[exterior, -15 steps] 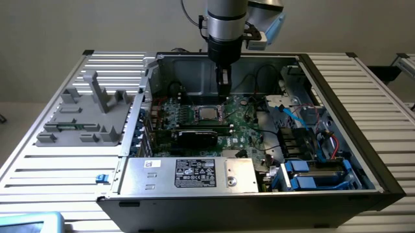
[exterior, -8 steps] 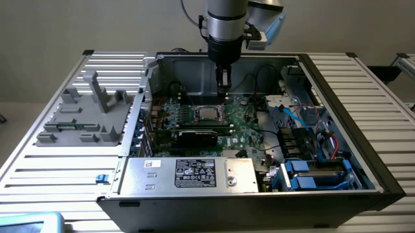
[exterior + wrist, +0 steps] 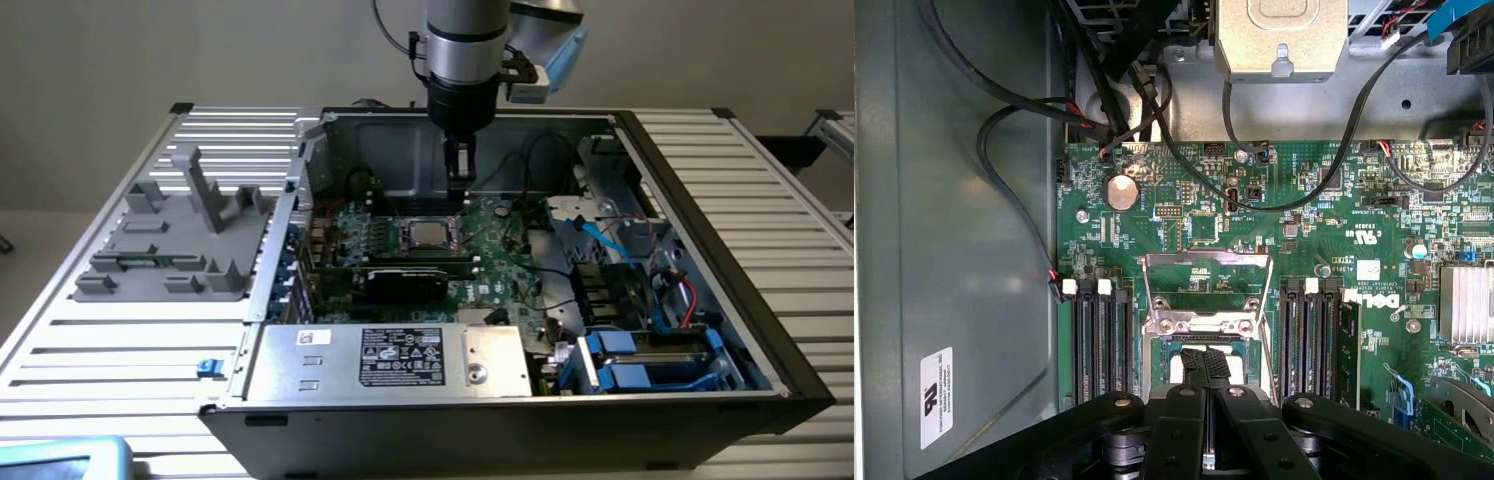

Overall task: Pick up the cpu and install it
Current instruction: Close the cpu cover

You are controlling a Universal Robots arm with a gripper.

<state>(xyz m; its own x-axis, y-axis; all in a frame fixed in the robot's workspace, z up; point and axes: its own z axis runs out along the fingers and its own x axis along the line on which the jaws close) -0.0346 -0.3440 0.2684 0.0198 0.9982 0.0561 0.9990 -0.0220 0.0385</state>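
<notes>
Pressing its two black fingers [image 3: 1186, 420] tip to tip, the gripper [image 3: 1209, 365] is hanging low inside the open computer case [image 3: 400, 440], closed, with nothing showing between the pads. Below those tips the cpu [image 3: 430, 233] is lying flat in the socket [image 3: 399, 228] on the green motherboard [image 3: 1304, 230], silvery top facing up; whether the fingers are touching it I cannot tell. Just beyond the tips the socket's metal retaining frame [image 3: 1204, 322] is standing swung open. Black memory slots [image 3: 1099, 335] are flanking the socket on both sides. Farther off a coin battery [image 3: 1121, 191] is sitting on the board, black cables [image 3: 1004, 95] are looping past it toward the case wall [image 3: 954, 250], and a beige metal housing [image 3: 1279, 35] is sitting farthest away.
</notes>
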